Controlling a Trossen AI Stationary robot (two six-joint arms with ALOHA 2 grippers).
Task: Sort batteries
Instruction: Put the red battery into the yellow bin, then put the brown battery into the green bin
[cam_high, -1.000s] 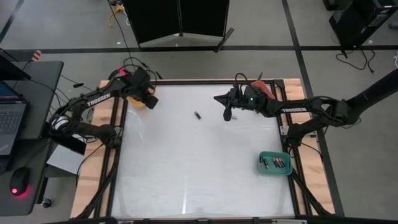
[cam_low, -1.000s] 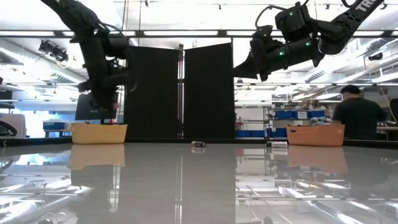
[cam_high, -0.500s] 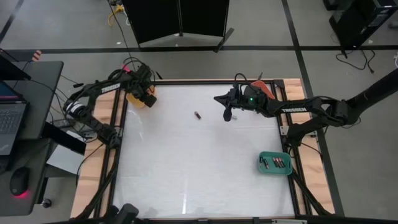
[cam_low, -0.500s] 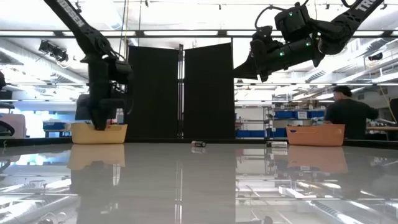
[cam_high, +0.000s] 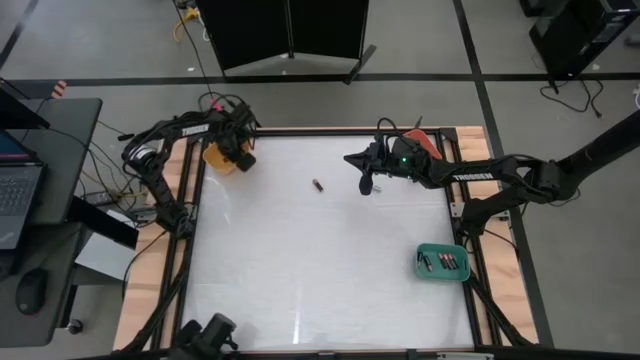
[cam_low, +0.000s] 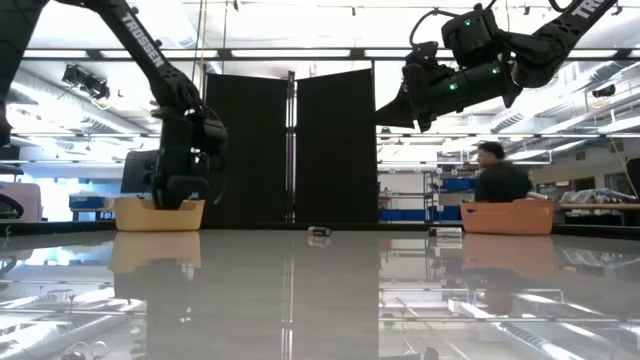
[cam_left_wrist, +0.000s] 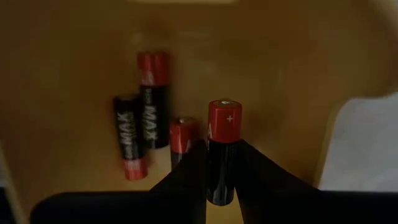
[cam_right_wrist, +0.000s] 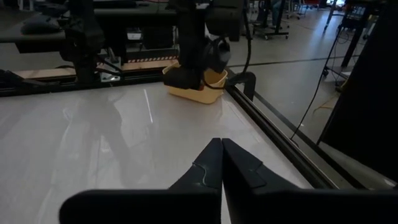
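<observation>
Red-capped black battery (cam_left_wrist: 222, 151), one, clamped between our left gripper (cam_left_wrist: 221, 163) jaws, long axis running out past the fingertips, over the orange tray (cam_left_wrist: 81, 74); right gripper (cam_right_wrist: 221, 163) pinched empty.

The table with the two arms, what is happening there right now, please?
The robot is sorting batteries into trays. The left gripper is down in the orange tray at the table's far left corner, shut on a red-topped battery, with three batteries already lying inside. The right gripper hangs shut above the table near the far edge. Two loose batteries lie on the table, and the green tray holds several more.
</observation>
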